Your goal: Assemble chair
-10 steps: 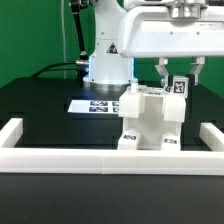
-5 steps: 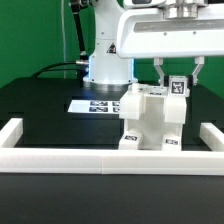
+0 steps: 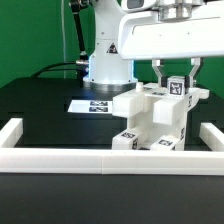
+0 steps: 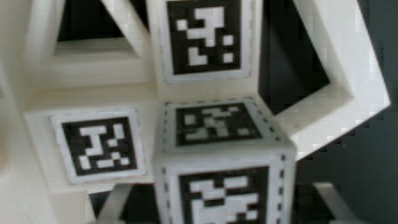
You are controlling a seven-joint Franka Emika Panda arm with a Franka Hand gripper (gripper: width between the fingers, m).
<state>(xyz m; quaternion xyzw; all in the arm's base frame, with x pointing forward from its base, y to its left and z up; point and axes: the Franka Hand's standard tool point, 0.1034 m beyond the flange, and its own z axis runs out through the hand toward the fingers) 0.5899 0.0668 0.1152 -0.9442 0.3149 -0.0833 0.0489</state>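
- Gripper [image 3: 177, 78]: jaws narrow, clamped on tagged post [image 3: 179, 90], at the exterior view's right of tilted chair [image 3: 145, 120].
- Step: probably seating post; next move likely calls for steady alignment.

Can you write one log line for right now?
hand: shut on chair top | frame: in front of chair | marker board: flat behind chair

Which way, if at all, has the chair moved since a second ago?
Yes. The chair, held in the hand, has turned and swung toward the exterior view's left, now covering more of the marker board.
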